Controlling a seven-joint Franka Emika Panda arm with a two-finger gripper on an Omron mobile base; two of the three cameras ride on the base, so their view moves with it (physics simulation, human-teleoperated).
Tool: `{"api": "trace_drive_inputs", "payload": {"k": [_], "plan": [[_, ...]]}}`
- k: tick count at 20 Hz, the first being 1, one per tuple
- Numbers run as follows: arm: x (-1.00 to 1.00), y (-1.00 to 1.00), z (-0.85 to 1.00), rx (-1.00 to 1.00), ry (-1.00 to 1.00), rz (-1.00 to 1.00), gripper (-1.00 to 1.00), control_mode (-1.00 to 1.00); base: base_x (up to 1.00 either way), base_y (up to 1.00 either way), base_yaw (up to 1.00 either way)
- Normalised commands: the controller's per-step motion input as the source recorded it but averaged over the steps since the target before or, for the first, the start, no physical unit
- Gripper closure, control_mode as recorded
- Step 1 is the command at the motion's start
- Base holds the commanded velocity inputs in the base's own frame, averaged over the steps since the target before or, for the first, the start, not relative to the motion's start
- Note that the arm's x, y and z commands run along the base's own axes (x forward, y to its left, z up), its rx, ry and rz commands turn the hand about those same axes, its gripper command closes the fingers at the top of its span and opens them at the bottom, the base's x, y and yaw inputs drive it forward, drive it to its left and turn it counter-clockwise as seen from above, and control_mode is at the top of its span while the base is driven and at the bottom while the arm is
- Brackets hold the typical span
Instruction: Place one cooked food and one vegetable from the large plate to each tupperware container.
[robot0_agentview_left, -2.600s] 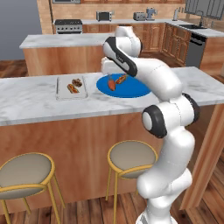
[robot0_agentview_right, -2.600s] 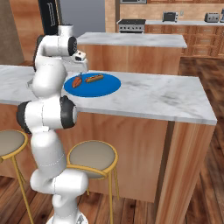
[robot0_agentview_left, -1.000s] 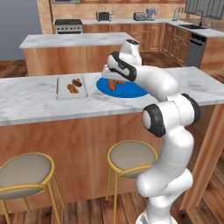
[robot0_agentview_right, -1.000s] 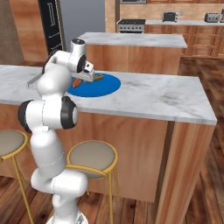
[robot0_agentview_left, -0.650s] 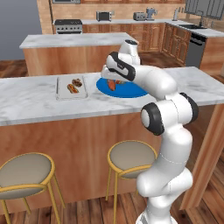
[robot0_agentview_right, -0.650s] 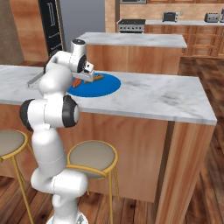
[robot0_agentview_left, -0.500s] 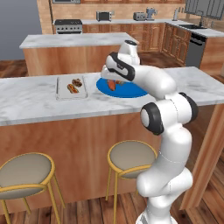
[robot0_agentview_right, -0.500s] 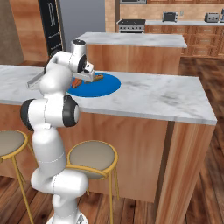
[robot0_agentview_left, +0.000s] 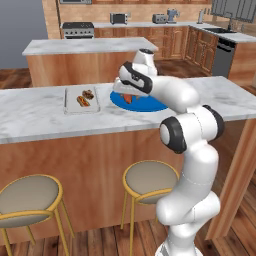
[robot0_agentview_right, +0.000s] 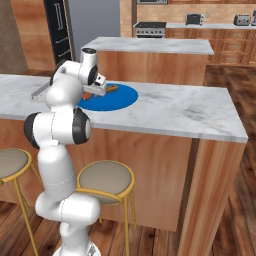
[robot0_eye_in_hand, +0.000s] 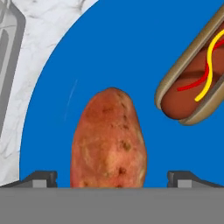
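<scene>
Item: potato on blue plate | position: centred between jaws | long axis: crosswise to gap | jaws: wide, empty

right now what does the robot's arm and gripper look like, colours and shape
The arm is built of glossy white rounded segments, linked by dark grey, almost black joint bands, rising from a bulbous white base. Its hand is a white block. The gripper ends in two small dark fingertips. No cables can be made out.
</scene>
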Motion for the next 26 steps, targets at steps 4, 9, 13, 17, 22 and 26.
{"api": "trace_drive_inputs", "payload": {"k": [4,9,13,17,22,26], "plan": [[0.0,0.1,-0.14,0.0,0.05,0.0,1.0,-1.0,0.0,0.0,0.0],[0.0,0.01,-0.1,0.0,0.06,0.0,1.0,-1.0,0.0,0.0,0.0],[-0.03,0.0,-0.02,0.0,0.05,0.0,1.0,-1.0,0.0,0.0,0.0],[-0.32,0.02,0.21,0.0,-0.04,-0.01,1.0,-1.0,0.0,0.0,0.0],[-0.92,-0.14,0.52,0.0,-0.15,0.0,1.0,-1.0,0.0,0.0,0.0],[-1.0,-0.28,0.19,0.0,-0.14,0.0,1.0,-1.0,0.0,0.0,0.0]]}}
